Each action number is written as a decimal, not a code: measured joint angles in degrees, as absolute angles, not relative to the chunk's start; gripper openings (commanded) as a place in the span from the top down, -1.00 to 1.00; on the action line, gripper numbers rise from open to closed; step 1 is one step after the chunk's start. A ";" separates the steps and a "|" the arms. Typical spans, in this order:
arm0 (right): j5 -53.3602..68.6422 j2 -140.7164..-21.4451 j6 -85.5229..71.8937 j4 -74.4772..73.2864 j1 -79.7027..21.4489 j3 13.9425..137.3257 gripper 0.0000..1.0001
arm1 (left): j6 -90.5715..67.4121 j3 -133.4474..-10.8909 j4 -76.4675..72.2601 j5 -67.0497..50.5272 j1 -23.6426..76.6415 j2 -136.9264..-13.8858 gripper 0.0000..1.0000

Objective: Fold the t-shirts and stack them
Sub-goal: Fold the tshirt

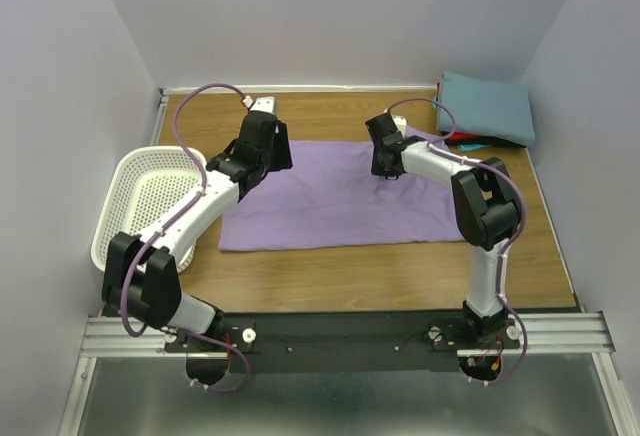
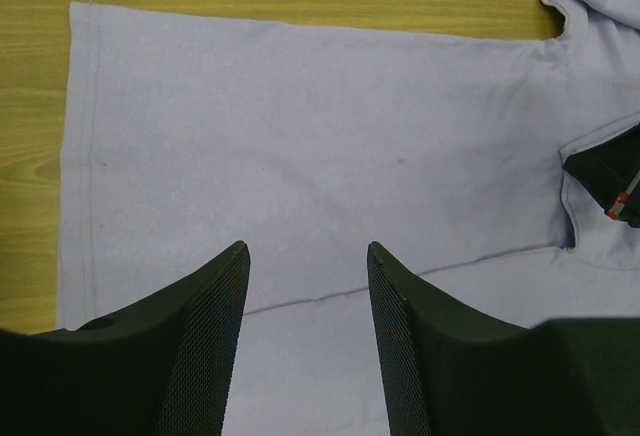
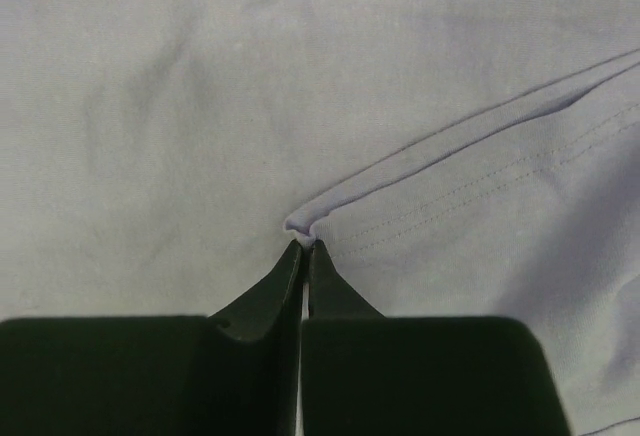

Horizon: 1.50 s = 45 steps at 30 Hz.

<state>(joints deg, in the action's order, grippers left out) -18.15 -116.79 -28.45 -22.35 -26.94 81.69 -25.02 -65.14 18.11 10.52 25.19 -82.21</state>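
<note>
Occlusions and crops, this moment.
The red t-shirt (image 1: pixel 468 139) showed only as a sliver under the teal t-shirt (image 1: pixel 490 106), so I could not judge its fold. From above, my left arm (image 1: pixel 215 196) and right arm (image 1: pixel 440 161) covered the far corners of the lavender t-shirt (image 1: pixel 340 201). The left wrist view cut off its sleeve at the top right, and the right wrist view cut off most of its edges. How much cloth sat inside my right gripper (image 3: pixel 305 244) was hidden.
</note>
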 measured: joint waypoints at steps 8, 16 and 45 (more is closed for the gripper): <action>-18.13 -115.18 -28.42 -21.80 -26.94 81.56 0.85 | -25.04 -65.14 18.11 10.37 25.19 -82.63 -0.17; -17.65 -115.09 -28.40 -20.58 -26.94 81.36 0.85 | -25.58 -65.14 18.52 10.39 25.19 -84.27 -0.17; -12.49 -114.72 -25.08 -15.68 -27.44 78.83 -0.07 | -42.13 -58.57 25.28 17.54 22.28 -87.24 -0.17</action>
